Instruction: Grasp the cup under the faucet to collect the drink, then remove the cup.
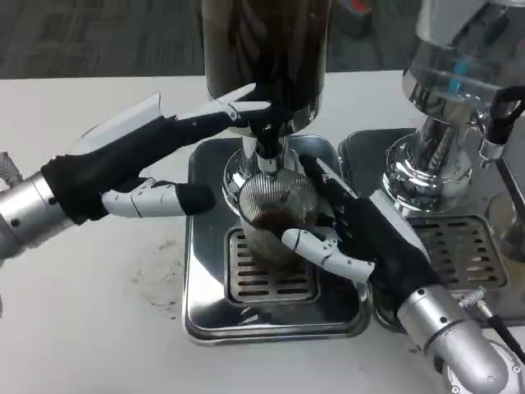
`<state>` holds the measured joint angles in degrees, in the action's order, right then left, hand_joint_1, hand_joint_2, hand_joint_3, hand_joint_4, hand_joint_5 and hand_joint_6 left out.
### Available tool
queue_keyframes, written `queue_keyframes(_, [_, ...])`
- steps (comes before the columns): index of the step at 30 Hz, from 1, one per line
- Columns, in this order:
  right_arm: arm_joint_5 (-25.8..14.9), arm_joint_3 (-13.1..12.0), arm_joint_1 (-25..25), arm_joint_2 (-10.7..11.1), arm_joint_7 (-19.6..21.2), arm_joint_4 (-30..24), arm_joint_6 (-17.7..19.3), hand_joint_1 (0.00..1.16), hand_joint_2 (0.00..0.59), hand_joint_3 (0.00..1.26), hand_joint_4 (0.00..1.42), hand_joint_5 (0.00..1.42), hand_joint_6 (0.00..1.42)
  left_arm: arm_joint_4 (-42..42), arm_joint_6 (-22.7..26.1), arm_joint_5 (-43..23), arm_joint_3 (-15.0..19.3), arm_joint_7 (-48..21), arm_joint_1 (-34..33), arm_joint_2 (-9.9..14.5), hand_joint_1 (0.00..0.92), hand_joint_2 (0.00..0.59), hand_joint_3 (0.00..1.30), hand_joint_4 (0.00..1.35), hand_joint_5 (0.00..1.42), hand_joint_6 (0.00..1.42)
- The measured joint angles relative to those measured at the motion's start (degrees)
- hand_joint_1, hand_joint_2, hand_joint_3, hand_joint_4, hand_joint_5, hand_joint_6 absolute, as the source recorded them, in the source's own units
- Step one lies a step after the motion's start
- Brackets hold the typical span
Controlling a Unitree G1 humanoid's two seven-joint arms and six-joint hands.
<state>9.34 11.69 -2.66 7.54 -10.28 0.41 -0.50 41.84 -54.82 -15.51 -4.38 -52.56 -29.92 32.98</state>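
Ribbed clear cup (275, 215), dark drink inside, gripped by right hand (349, 226); left hand (143, 164) spread, released.

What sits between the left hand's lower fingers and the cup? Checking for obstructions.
Only bare drip tray in the head view; left hand stands apart from the cup.

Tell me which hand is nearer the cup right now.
Right. The right hand wraps around the cup under the faucet; the left hand sits to the cup's left, fingers reaching toward the faucet above it.
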Motion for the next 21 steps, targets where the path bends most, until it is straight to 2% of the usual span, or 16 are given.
queue_keyframes(10, [0.0,-0.07,0.0,-0.1,0.01,0.24,0.56,0.56,0.229,0.04,0.0,0.0,0.16,0.39,2.65,-1.83,3.03,-4.52,-0.14,-1.52,0.0,0.068,0.02,0.0,0.03,0.12])
queue_keyframes(21, [0.0,-0.28,-0.55,-0.14,0.01,1.82,1.31,0.56,0.228,0.04,0.0,0.0,0.16,0.4,3.48,-1.89,5.64,-6.38,-0.49,-2.27,0.0,0.071,0.0,0.0,0.03,0.12])
